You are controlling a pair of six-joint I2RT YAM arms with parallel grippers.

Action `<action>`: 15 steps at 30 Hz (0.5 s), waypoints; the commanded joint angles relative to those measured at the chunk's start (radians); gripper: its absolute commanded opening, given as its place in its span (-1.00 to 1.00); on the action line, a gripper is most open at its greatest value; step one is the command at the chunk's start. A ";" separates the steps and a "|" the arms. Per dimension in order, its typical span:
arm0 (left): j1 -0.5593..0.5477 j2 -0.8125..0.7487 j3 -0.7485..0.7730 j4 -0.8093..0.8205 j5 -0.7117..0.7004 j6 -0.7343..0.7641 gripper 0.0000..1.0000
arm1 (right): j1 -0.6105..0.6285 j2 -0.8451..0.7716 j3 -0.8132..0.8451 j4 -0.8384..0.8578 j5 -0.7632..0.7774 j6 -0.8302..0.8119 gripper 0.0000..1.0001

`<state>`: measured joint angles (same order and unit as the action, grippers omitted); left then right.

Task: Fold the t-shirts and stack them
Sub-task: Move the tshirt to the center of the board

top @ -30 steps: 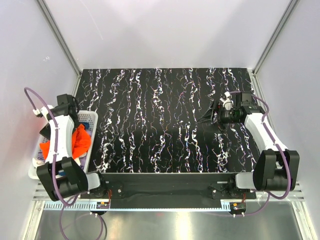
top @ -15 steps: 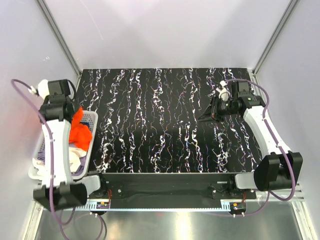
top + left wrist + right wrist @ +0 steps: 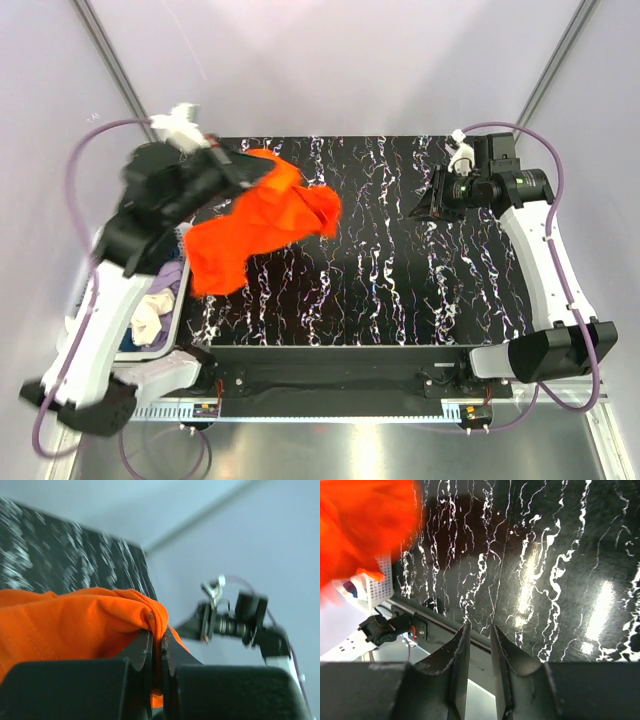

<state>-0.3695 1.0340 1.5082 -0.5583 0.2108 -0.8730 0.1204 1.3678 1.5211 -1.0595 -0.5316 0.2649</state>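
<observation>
An orange t-shirt (image 3: 262,226) hangs in the air over the left part of the black marbled table (image 3: 400,290). My left gripper (image 3: 248,170) is shut on a bunched edge of it. In the left wrist view the orange t-shirt (image 3: 75,625) is pinched between the closed jaws of the left gripper (image 3: 156,632). My right gripper (image 3: 418,208) hovers over the far right of the table. Its jaws stand slightly apart with nothing between them, as the right gripper (image 3: 480,626) shows in its own view. The orange t-shirt (image 3: 360,525) appears blurred at that view's upper left.
A white laundry basket (image 3: 172,322) sits at the table's left edge, holding a beige garment (image 3: 148,316) and a purple one (image 3: 168,274). The basket (image 3: 377,582) also shows in the right wrist view. Grey walls close in the back and both sides.
My left gripper shut on the orange t-shirt in the basket, lifted it out and swung it right over the table. My right gripper rose toward the far edge and its jaws narrowed.
</observation>
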 commanded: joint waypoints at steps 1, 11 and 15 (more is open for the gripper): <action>-0.169 0.124 0.064 0.085 0.102 0.017 -1.00 | 0.018 -0.035 0.045 -0.040 0.071 -0.015 -0.42; -0.171 0.212 0.029 -0.104 -0.020 0.152 0.81 | -0.042 -0.235 -0.381 0.389 -0.344 0.358 0.99; -0.157 0.213 -0.063 -0.202 -0.024 0.172 0.68 | -0.036 -0.230 -0.339 0.236 -0.226 0.185 0.98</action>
<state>-0.5331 1.2613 1.5089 -0.6689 0.2020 -0.7525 0.0856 1.1484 1.1378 -0.8398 -0.7433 0.5014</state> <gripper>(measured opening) 0.861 0.993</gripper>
